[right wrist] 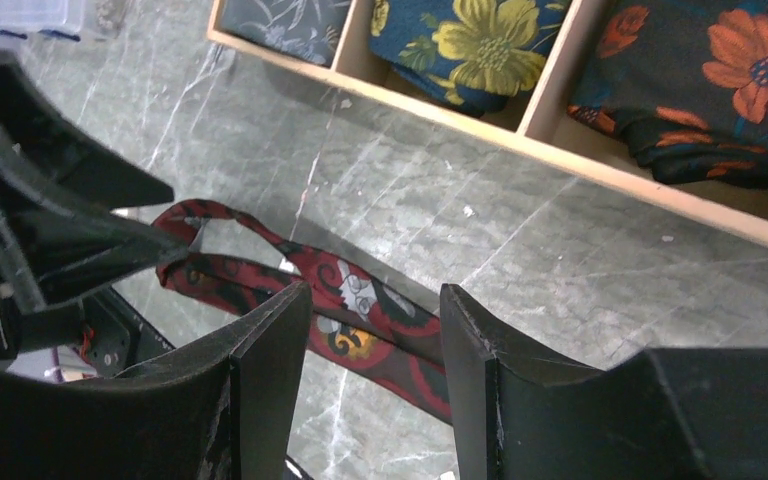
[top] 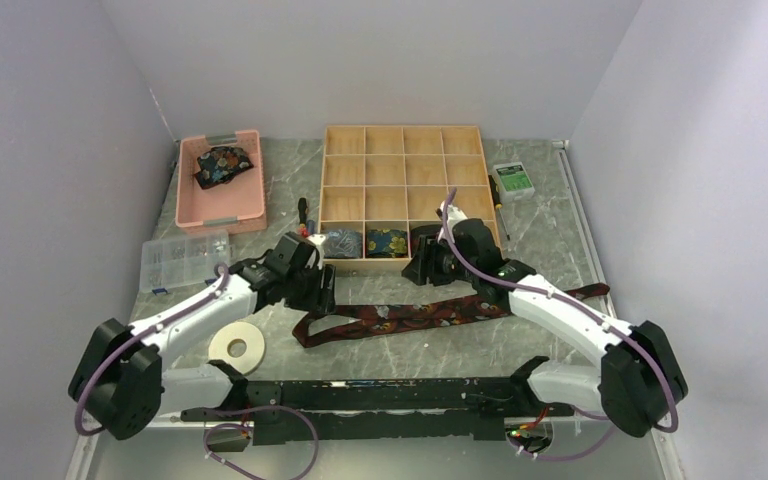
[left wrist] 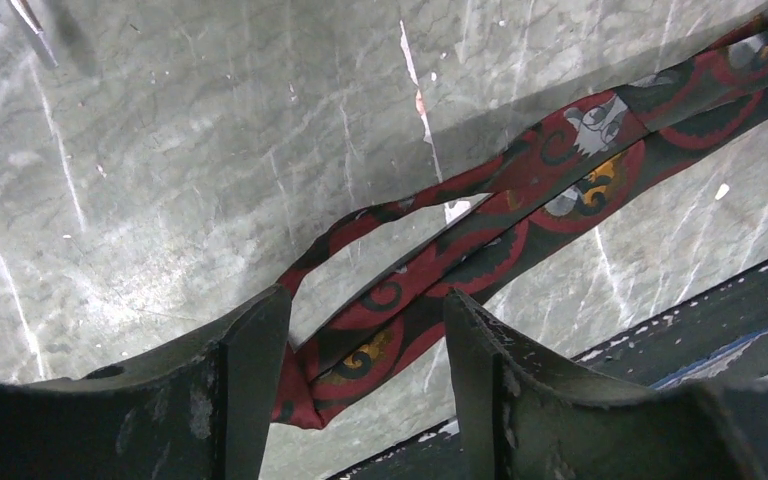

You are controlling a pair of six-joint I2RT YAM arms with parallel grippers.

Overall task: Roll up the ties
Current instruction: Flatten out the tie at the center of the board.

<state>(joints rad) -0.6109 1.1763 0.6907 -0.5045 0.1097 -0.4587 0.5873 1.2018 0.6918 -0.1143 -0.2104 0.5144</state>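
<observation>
A long maroon-and-black tie (top: 430, 314) lies folded double on the table, its fold at the left. In the left wrist view my left gripper (left wrist: 362, 305) is open, with the tie's folded end (left wrist: 360, 350) between its fingers. My left gripper (top: 320, 295) stands over that end. My right gripper (top: 422, 268) is open and empty above the table in front of the box. The tie (right wrist: 400, 345) passes below its fingers (right wrist: 375, 292). Three rolled ties sit in the box's front row: grey-blue (right wrist: 280, 20), dark blue with yellow flowers (right wrist: 470, 45), black with orange flowers (right wrist: 720, 90). Another tie (top: 222, 165) lies in the pink bin.
A wooden grid box (top: 403, 160) stands at the back centre and a pink bin (top: 222, 215) at the back left. A clear parts case (top: 182, 260), a tape roll (top: 237, 348), a green box (top: 512, 178) and a screwdriver (top: 495, 205) lie around. A black rail (top: 380, 395) runs along the front.
</observation>
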